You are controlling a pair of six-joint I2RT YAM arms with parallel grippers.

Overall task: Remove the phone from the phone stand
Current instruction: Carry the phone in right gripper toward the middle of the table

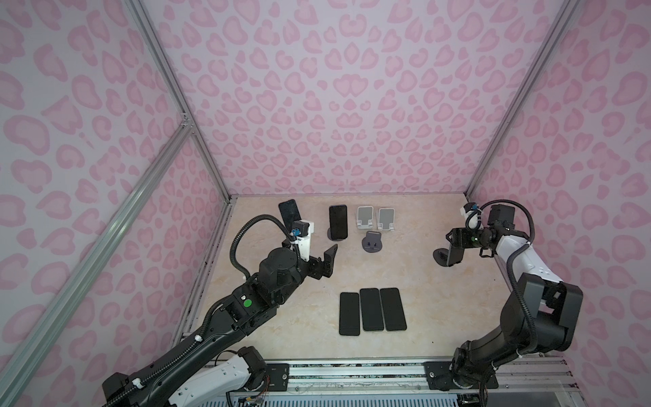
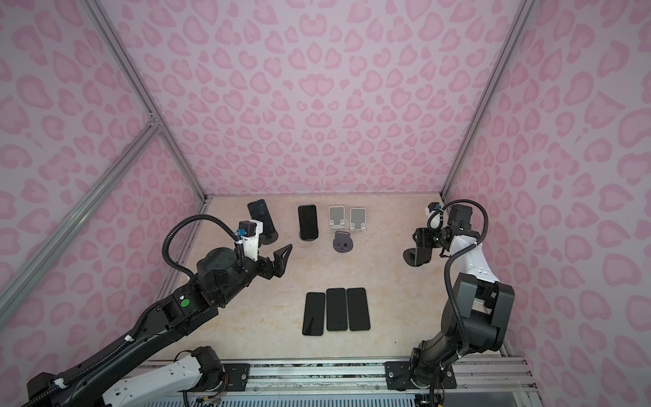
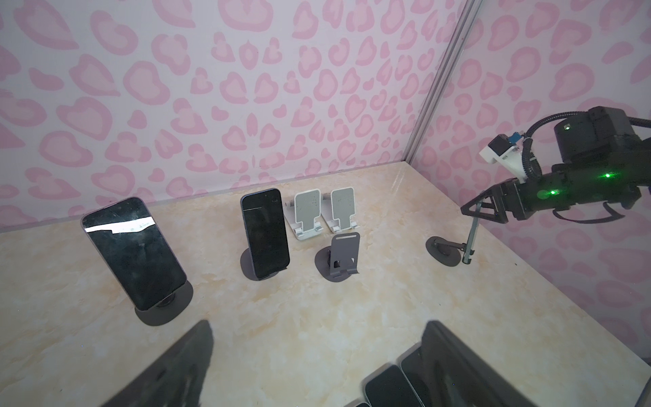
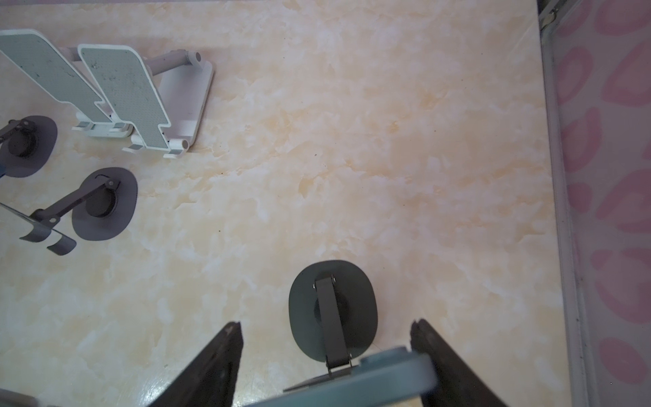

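Along the back of the desk (image 1: 422,310), from left to right in both top views, stand a tilted phone (image 1: 289,211) on a dark base, an upright phone (image 1: 338,221) on a dark base, and two empty white stands (image 1: 365,216) side by side. An empty grey stand (image 1: 373,241) sits just in front of the white pair. Nearer the front, three flat phones (image 1: 371,310) lie in a tight row with their dark screens up.

All of these are well apart from the phone (image 1: 454,255), which is off at the right side of the desk, near the pink side wall (image 1: 563,211). It stands propped on the phone stand (image 1: 440,257), whose round dark base shows just to its left in the top views. In the right wrist view the stand's hinged arm rises from the base (image 4: 333,310) to the back of the phone (image 4: 370,373).

The right fingers (image 4: 451,370) are spread and straddle the phone's upper edge. One finger is against a corner of it, while a strip of desk shows between the other finger and the phone.

The left fingers (image 1: 331,253) are spread wide and empty. They hang above bare desk between the propped phones at the back and the flat row in front, far from the phone stand.
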